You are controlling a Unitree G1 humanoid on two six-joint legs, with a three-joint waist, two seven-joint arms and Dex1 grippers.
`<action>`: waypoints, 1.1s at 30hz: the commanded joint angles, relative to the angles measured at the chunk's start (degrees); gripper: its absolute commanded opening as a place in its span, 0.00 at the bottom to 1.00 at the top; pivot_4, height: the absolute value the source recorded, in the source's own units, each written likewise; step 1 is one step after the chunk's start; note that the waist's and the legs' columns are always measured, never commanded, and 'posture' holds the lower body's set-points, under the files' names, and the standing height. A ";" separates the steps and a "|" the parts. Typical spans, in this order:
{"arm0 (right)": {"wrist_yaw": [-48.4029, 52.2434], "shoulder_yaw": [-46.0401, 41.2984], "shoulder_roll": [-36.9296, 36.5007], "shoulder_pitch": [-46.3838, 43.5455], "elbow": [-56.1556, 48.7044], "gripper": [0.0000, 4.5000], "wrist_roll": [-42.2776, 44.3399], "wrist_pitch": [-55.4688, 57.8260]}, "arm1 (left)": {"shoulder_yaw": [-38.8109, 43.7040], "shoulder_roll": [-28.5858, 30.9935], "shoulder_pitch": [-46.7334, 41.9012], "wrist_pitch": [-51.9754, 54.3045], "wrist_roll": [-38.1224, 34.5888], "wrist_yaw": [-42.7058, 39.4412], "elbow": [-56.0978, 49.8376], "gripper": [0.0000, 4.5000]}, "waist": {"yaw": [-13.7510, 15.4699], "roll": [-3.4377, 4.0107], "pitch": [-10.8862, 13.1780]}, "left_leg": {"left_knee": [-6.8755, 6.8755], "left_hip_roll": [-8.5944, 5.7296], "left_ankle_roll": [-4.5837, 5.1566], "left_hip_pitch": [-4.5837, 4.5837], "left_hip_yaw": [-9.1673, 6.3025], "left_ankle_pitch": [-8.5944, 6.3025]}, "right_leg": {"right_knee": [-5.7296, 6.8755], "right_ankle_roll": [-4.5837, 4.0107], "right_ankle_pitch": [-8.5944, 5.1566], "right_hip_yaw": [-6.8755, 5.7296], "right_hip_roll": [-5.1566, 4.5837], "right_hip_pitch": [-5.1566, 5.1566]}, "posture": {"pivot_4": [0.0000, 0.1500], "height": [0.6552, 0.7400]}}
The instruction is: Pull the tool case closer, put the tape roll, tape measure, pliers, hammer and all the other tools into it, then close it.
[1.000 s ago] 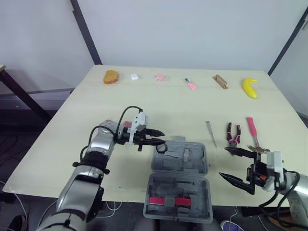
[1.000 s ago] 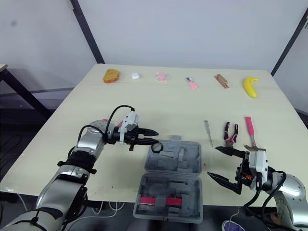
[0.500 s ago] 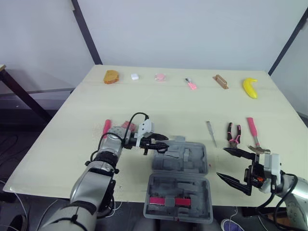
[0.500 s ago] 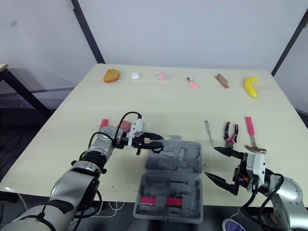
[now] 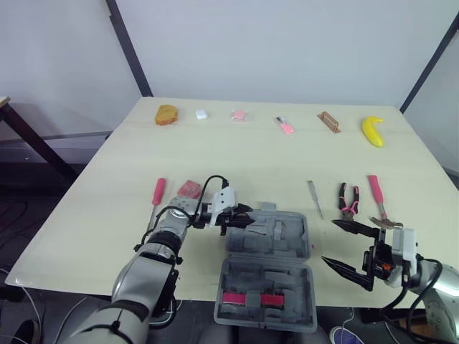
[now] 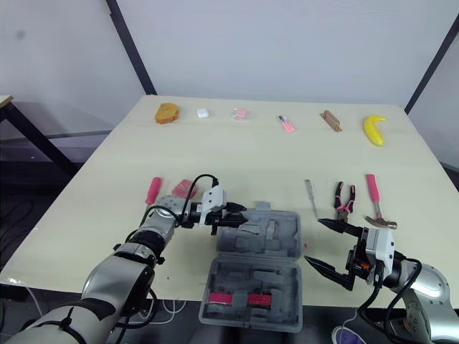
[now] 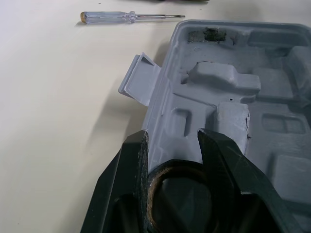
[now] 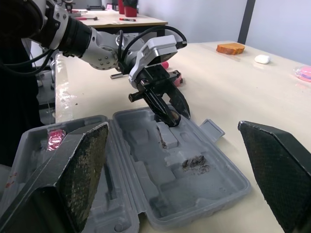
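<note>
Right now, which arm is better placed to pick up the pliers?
Right. Its open right gripper hangs near the pliers, on the same side of the tool case; the left gripper is shut on the tape roll.

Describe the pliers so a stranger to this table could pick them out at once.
Find the open grey tool case at the near edge of the table; just beyond it, toward the robot's right, three tools lie side by side. The pliers sit in the middle, between a slim clear screwdriver and a pink-handled hammer. Only they have two handles, black and pink.
</note>
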 commanded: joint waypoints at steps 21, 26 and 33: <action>0.16 0.29 -0.21 -1.69 0.12 1.00 0.91 -1.18 | 0.88 0.00 4.34 -3.67 -0.26 0.71 -0.98 0.39 | -0.07 0.06 -0.08 | 0.00 0.00 0.00 0.10 0.00 0.00 | 0.02 0.00 0.00 0.00 0.01 0.08 | 1.00 1.00; -0.83 -1.00 -0.05 -1.74 0.78 1.00 1.23 -1.48 | 4.46 0.46 4.93 -0.36 -6.91 -4.50 -8.83 0.39 | -0.09 0.04 -0.04 | 0.00 0.01 0.00 0.04 0.00 0.00 | 0.02 0.00 0.00 -0.01 0.01 0.04 | 1.00 1.00; -5.24 -8.51 0.23 -0.89 6.27 1.00 3.11 -1.93 | 13.23 8.35 20.77 17.96 -21.50 -4.36 -40.45 0.39 | -0.65 0.05 -0.03 | 0.00 0.02 0.00 0.02 -0.07 0.00 | 0.03 -0.01 0.00 0.01 -0.01 0.00 | 1.00 1.00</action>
